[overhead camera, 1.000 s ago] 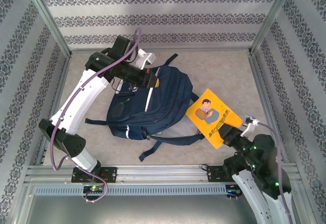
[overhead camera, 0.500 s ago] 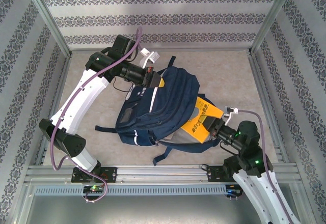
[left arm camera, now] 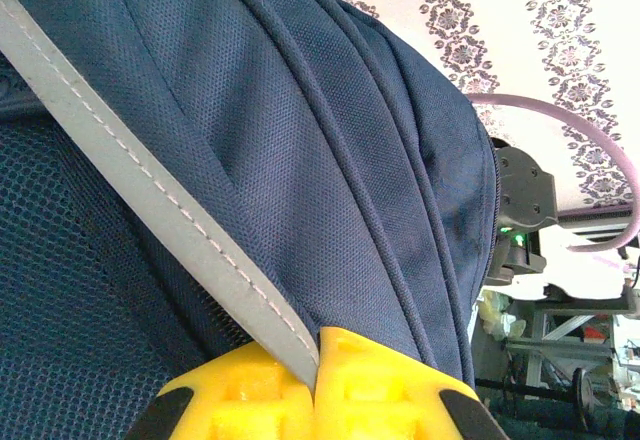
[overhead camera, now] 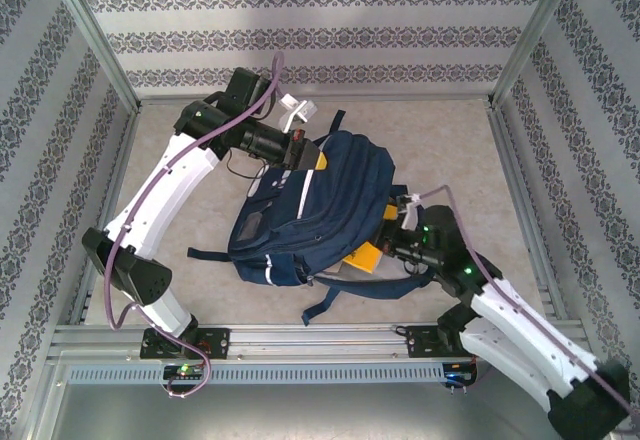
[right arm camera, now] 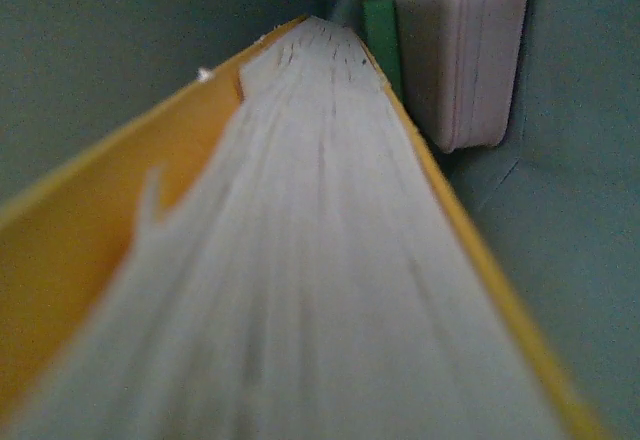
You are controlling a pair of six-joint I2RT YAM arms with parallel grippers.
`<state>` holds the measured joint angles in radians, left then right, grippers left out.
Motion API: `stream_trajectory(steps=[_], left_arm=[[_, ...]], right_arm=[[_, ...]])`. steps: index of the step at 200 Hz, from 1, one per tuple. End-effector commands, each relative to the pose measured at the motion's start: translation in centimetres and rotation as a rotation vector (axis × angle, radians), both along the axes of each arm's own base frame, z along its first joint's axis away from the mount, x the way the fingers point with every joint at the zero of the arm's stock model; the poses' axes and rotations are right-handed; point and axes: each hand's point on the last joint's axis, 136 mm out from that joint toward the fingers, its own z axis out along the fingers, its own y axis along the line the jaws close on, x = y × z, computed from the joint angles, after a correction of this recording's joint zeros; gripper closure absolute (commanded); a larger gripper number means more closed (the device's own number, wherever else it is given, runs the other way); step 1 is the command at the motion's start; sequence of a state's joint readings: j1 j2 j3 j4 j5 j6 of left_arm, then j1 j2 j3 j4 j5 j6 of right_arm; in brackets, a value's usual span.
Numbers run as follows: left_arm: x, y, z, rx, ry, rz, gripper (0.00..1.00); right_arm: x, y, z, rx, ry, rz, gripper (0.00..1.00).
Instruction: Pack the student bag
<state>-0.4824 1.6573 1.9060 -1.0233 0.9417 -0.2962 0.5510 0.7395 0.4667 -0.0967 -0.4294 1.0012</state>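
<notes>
Presently: student bag [overhead camera: 310, 210], centre of desk [overhead camera: 450, 150], mouth facing four o'clock. At eleven o'clock, left claw [left arm camera: 318, 365] pinched tight on its grey trim [left arm camera: 150, 210]. At four, right claw [overhead camera: 398, 235] gripping yellow book [overhead camera: 364, 259], part-inserted. Next, I'd judge: push deeper, then release.

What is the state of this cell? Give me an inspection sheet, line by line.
Surface: beige table, carrying the student bag.
Job's things: student bag lying down; yellow book mostly inside its opening.
Clutter: nothing seen on the table; inside the bag, a pale case and a green item beside the book.
Tools: left tool shut on the bag's grey trim; right tool shut on the book at the bag's opening.
Cables: purple cable along each arm.
Surroundings: patterned walls, metal frame rail.
</notes>
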Motion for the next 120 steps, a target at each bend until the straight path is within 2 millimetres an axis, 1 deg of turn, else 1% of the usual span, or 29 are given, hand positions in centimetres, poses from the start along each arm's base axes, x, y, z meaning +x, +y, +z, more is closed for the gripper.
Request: stream_trajectory(steps=[1,14,33,45,51,57,75,86,101,120], left_arm=[[-0.3,-1.1,5.6,-0.177,-0.182,-0.075,1.0],[-0.1,-1.2,5.2,-0.18,-0.177,-0.072,1.0],[0.0,-1.2,4.9,-0.183,-0.174,-0.072,1.0],[0.0,-1.3,4.9,-0.183,-0.172,-0.073,1.0],[0.0,-1.3,4.9,-0.183,-0.174,-0.071,1.0],[0.0,-1.3,5.0,-0.185,-0.179,-0.072,1.0],[0.1,-1.2,4.9,-0.179,-0.179,-0.066,1.0],[0.2,-1.1,4.7,-0.17,-0.178,-0.059,1.0],[0.4,-0.7,4.4,-0.157,-0.178,-0.043,1.0],[1.1,0.1,3.8,-0.134,-0.177,0.001,1.0]], right_arm=[[2.7,2.3,5.5,0.022,-0.219,0.012,1.0],[3.9,3.4,5.6,-0.008,-0.222,-0.005,1.0],[5.7,5.0,4.8,-0.045,-0.201,-0.036,1.0],[6.7,6.2,4.3,-0.052,-0.184,-0.041,0.97],[7.2,6.8,4.0,-0.055,-0.173,-0.046,0.94],[7.7,7.4,3.6,-0.062,-0.161,-0.049,0.88],[9.0,8.7,2.5,-0.071,-0.126,-0.066,0.57],[9.5,9.0,2.6,-0.067,-0.118,-0.075,0.41],[9.6,7.9,3.6,-0.08,-0.165,-0.126,0.25],[9.0,5.2,4.9,-0.137,-0.242,-0.188,0.11]])
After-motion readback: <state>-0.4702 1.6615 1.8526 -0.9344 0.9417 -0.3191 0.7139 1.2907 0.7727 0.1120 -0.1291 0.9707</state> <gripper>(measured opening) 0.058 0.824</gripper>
